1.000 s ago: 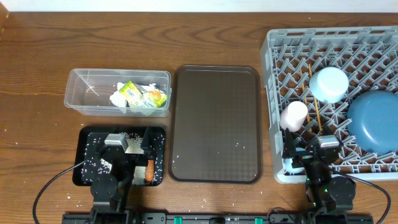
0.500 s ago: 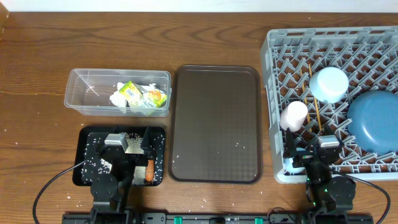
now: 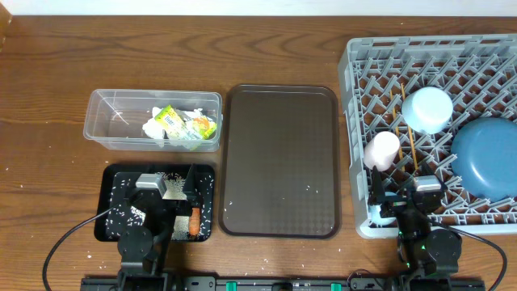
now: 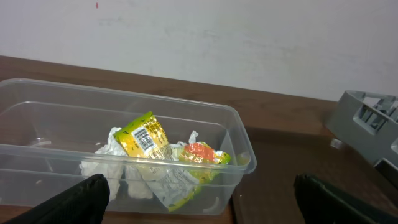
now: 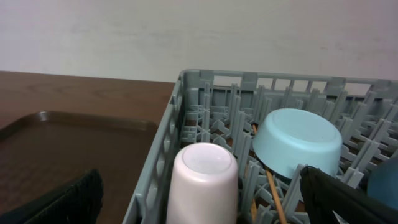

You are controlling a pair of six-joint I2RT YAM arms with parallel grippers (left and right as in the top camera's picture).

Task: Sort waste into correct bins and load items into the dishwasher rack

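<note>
Left gripper [image 3: 168,196], right gripper [image 3: 401,202]: jaws spread, empty, at near bench [image 3: 48,65] edge. Snack wrapper [image 4: 146,137] in clear tub [image 4: 37,124], far left: likely light, crinkly, slippery; pinch raised fold. Pink cup [image 5: 204,177] upturned in rack [image 5: 163,149], right: likely stiff, smooth; grip across sides.

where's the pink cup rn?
Overhead view, right side: the pale pink cup sits upside down in the grey dishwasher rack, close to its left wall, just left of the wooden chopsticks.
</note>
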